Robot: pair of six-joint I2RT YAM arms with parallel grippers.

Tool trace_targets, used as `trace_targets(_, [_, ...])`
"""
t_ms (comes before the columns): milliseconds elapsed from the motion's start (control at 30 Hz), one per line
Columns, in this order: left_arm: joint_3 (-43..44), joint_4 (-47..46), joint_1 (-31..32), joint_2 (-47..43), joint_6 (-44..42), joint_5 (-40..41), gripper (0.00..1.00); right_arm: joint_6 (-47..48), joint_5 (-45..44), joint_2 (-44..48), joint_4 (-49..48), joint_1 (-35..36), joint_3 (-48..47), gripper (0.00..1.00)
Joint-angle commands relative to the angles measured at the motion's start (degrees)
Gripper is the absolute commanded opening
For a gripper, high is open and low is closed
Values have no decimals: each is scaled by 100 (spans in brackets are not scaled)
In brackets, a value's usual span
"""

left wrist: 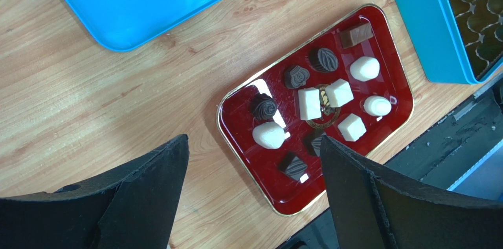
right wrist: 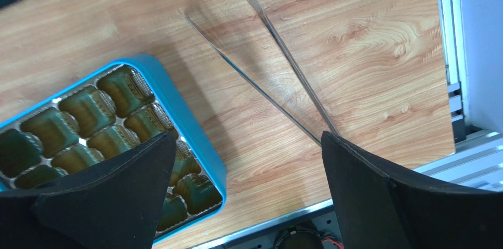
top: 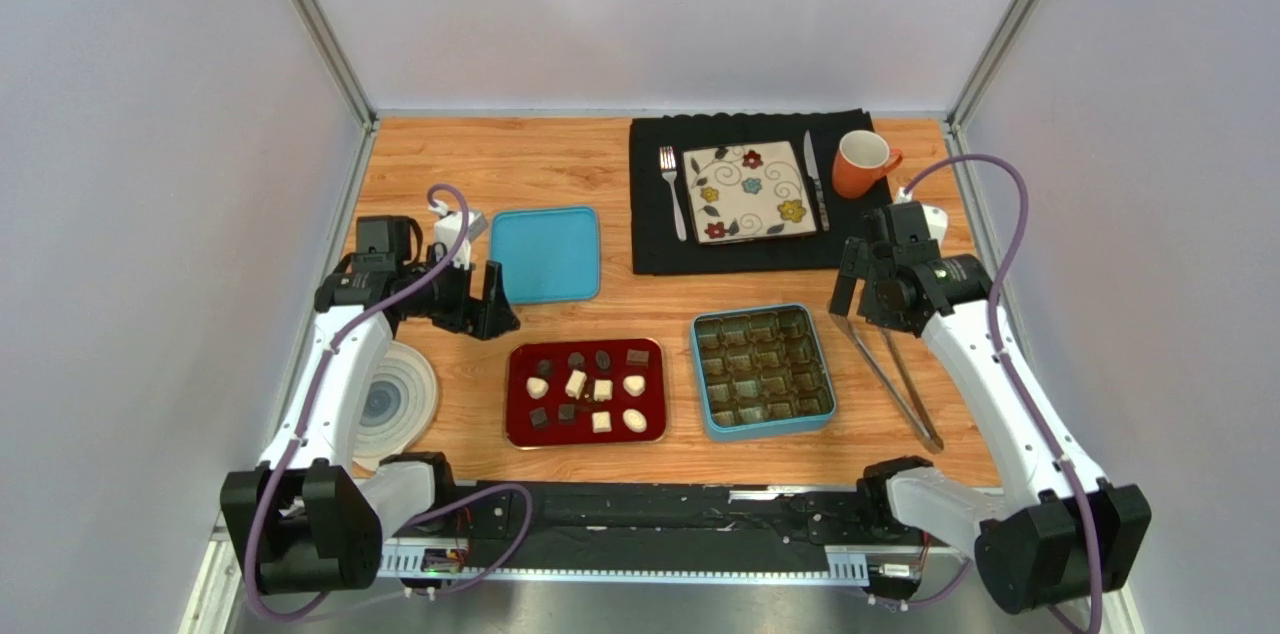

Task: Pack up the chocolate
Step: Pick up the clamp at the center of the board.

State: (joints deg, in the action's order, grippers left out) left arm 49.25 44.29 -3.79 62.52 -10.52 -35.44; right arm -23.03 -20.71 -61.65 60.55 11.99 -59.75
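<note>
Left gripper behind-left of red tray, jaws spread, empty, blue lid behind tray, dark and white chocolates in rows along tray's left-right length, blue tin just right of tray, gold cups unfilled, tongs farther right, right gripper there too, jaws wide, empty.

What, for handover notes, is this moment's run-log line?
packing: unstarted | chocolates: on red tray | blue box: open, cells empty | left gripper: open, near tray | right gripper: open, near tongs
</note>
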Motion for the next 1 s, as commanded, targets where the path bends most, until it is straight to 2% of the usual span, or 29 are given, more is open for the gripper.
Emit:
trace_targets(0, [286,44,-8,93,-20,-15,91,307,-302,-207,27,225,-231,96])
trace_targets(67, [339,9,-16,172,33,-33,91,439,-250,-382,-96,339,-204,94])
trace_targets(200, [436,-44,-16,322,94,-42,90,527,-293,-900,-307,392,-195,80])
trace_targets(267, [506,-17,-16,383,77,-24,90,527,-276,-1112,-421,383,-169,76])
trace_targets(467, [524,-8,-16,348,24,55,90,545,-39,-1622,-852,383,68,76])
trace_targets(733, [515,44,-16,261,-73,204,90,545,-197,-2052,-1028,348,191,72])
trace_targets(967, [620,132,-8,260,-46,266,89,536,5,-2457,-1239,190,182,59])
